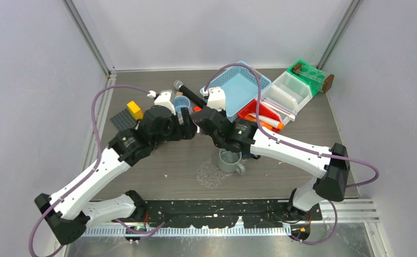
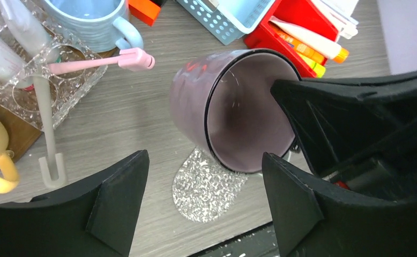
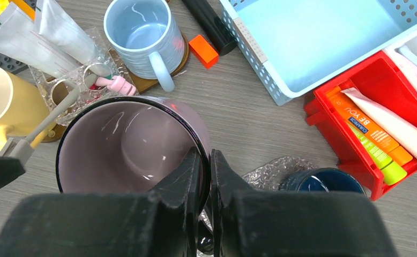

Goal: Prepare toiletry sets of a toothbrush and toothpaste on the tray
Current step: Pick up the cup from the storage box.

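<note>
Right gripper [image 3: 205,160] has its jaws pinched tight on the rim of the mauve mug [image 3: 120,139], one finger inside the wall and one outside, and the mug hangs tilted, mouth tipped toward the left arm. Left gripper [image 2: 203,176] sits opposite with its jaws spread wide and nothing between them; the mug lies just past its fingertips, over a clear bubbled coaster [image 2: 206,187] on the table. Over on the clear glass tray [image 2: 72,91], two white toothpaste tubes [image 3: 19,37] lean side by side. A pink toothbrush [image 2: 88,62] lies across the tray's edge with its head out over the table, and a white toothbrush [image 2: 45,118] runs off the tray toward the near side. A blue mug [image 3: 139,35] and a yellow mug [image 3: 2,101] flank that tray. Off to the right, the red bin [image 3: 324,118] holds an orange tube [image 3: 367,126], a green tube [image 3: 378,155] and a white tube [image 3: 394,123], right beside the light blue basket [image 3: 260,59].
</note>
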